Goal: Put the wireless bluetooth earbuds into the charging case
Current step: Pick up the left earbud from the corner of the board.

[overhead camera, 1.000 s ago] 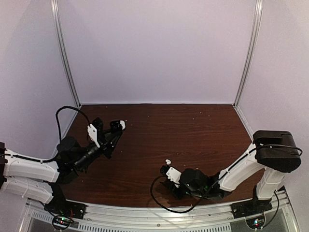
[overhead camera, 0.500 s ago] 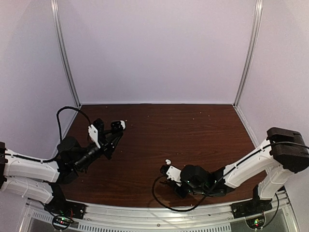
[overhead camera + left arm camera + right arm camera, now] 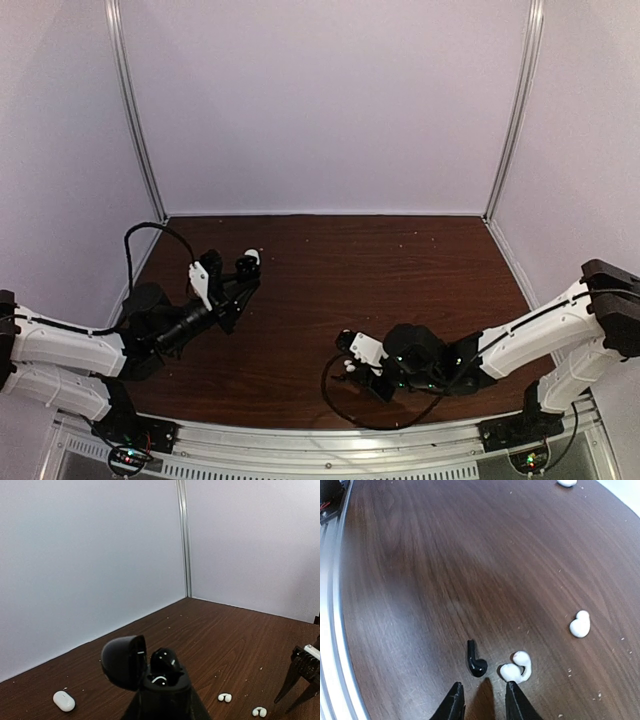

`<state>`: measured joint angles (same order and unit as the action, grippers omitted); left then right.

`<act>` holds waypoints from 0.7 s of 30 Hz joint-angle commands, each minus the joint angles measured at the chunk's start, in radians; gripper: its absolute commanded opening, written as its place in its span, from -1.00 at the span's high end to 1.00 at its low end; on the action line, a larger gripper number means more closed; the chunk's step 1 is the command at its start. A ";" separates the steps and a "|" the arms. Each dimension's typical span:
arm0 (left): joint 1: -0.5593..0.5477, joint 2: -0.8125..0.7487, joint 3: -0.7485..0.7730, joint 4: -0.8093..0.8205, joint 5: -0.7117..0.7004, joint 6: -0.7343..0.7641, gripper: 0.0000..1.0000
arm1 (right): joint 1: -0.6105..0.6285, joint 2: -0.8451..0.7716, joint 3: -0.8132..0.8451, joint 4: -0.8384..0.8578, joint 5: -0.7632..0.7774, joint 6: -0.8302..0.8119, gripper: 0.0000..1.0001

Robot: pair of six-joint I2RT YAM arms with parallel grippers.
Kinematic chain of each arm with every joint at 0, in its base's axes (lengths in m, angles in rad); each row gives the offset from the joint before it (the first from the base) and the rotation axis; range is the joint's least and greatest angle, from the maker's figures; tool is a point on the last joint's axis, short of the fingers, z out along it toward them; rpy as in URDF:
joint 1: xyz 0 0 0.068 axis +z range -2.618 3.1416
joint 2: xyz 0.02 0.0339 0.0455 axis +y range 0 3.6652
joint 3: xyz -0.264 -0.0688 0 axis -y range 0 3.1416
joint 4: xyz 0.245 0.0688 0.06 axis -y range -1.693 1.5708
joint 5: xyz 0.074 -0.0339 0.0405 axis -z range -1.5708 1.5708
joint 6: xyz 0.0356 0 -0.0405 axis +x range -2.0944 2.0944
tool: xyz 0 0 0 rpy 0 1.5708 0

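Observation:
My left gripper (image 3: 163, 705) is shut on a black charging case (image 3: 161, 684), held above the table with its lid (image 3: 123, 661) flipped open. A black earbud (image 3: 165, 660) sits in one well of the case. In the right wrist view a second black earbud (image 3: 475, 661) lies on the wood just ahead of my right gripper (image 3: 484, 702), whose jaws stand slightly apart with nothing between them. A white earbud (image 3: 517, 668) lies beside it and another white earbud (image 3: 580, 624) farther off. In the top view the left gripper (image 3: 240, 277) is at mid-left and the right gripper (image 3: 352, 366) near the front.
A closed white case (image 3: 64, 700) lies on the brown wooden table (image 3: 400, 270) near the left gripper, also seen as the white case (image 3: 566, 482) far across in the right wrist view. White walls with metal posts (image 3: 135, 110) enclose the table. A metal rail (image 3: 332, 630) runs along the near edge.
The right arm's elbow swung out to the right, and its gripper shifted slightly away from the front edge. The left gripper with the case edged slightly forward.

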<state>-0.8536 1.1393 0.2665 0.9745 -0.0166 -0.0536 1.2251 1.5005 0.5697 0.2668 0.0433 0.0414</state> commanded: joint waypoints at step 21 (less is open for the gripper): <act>0.007 -0.016 -0.015 0.084 0.000 0.018 0.92 | 0.018 0.230 -0.049 0.224 0.055 0.010 0.43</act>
<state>-0.8532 1.1378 0.2600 0.9951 -0.0177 -0.0509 1.2381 1.7016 0.5301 0.4953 0.0616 0.0727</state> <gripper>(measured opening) 0.218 0.296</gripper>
